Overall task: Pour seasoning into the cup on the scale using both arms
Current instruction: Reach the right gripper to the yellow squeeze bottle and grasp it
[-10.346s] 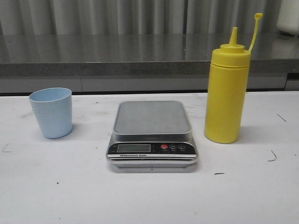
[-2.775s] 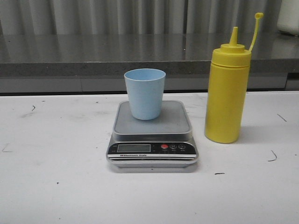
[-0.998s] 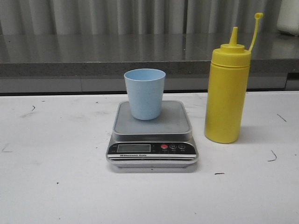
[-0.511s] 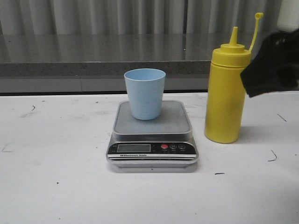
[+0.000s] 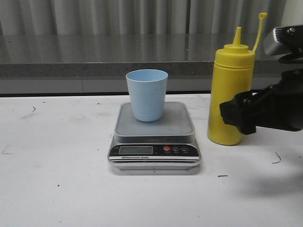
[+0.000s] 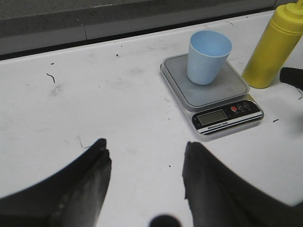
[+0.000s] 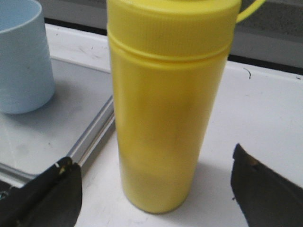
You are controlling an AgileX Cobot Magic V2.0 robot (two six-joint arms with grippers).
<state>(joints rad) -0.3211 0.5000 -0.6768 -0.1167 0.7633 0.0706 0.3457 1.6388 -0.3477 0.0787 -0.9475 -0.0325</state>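
Your right claw (image 7: 154,189) is spread wide, the seasoning (image 7: 165,104) upright between its fingers, untouched. Close off-centre and you may topple it toward the cup (image 5: 147,94) on the scale (image 5: 154,137).

We note a white table (image 5: 57,189), its top scuffed with small dark marks. Behind its far edge runs a grey speckled stone ledge (image 5: 94,54), glossy enough to mirror the wall above. That back wall (image 5: 118,16) is pale, vertically ribbed sheeting. Light is even and soft.
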